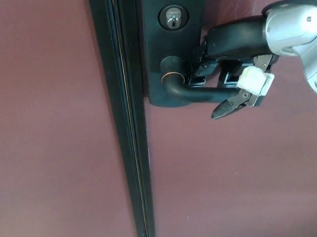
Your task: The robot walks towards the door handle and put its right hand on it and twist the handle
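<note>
Fingers (199,74) of your right hand (229,77) curl over the door handle (192,94) from above, gripping the black lever near its free end, thumb tip poking below it. You see the handle on a dark plate (152,42), under the keyhole (172,19).

Your robot's right hand (228,63) is glossy black — thick, blocky fingers (227,106) ending in a dark pointed tip, with small silver screws at the knuckle. A white squarish pad sits on one finger, and the wrist casing is rounded silver-grey metal.
</note>
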Available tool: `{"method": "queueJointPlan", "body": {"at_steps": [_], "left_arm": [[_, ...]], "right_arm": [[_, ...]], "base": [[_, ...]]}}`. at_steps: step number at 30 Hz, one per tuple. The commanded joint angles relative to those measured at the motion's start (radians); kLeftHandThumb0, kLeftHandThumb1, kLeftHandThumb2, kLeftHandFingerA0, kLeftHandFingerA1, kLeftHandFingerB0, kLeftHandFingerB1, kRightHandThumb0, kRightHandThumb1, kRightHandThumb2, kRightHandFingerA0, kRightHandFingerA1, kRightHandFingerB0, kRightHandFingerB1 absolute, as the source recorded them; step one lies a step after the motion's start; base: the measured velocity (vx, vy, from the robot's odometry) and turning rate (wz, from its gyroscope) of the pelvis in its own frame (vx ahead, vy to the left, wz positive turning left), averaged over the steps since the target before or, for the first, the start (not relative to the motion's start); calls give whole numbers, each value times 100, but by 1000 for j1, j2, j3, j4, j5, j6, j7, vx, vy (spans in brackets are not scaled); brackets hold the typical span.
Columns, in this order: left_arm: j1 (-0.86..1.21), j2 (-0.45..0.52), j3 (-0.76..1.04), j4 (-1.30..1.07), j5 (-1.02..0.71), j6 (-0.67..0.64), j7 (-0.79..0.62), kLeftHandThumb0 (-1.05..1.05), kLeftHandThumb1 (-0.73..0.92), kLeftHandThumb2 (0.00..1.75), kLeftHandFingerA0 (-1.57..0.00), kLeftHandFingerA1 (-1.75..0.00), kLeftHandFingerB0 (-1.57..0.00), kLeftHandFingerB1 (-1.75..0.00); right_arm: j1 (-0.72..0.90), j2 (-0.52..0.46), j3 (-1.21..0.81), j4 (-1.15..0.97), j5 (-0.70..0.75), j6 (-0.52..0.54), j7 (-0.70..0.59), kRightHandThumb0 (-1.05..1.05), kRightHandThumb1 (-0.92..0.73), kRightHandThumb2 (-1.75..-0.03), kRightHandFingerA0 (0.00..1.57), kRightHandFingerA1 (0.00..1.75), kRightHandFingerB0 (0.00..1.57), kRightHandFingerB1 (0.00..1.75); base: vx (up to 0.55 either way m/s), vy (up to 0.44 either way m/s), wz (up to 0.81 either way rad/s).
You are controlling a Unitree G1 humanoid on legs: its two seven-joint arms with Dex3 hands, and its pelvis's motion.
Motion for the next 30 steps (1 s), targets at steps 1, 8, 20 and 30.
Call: {"method": "queueJointPlan", "body": {"at_steps": [1, 8, 20, 30], "left_arm": [[10, -2, 2, -4, 4, -6, -15, -15, 38, 66, -69, -85, -56, -69], [12, -5, -1, 1, 10, -7, -5, -16, 38, 66, -69, -85, -56, -69], [16, -2, -2, 0, 7, -9, -15, -16, 38, 66, -70, -85, -56, -69], [14, -4, -8, 1, 14, -9, -6, -15, 38, 66, -68, -85, -57, -69]], "right_arm": [[51, 20, 22, 43, -35, -13, 13, -61, -45, -78, 58, 57, 39, 46], [65, 37, 17, 56, -53, -15, 11, -59, -45, -77, 59, 57, 39, 46], [122, 27, -50, 55, -66, -140, -42, -22, -52, -56, 89, 55, 80, 50], [130, 29, -88, 53, -75, -168, -40, -19, -52, -56, 90, 55, 80, 50]], "base": [[0, 0, 0], [0, 0, 0], [0, 0, 0], [0, 0, 0]]}}
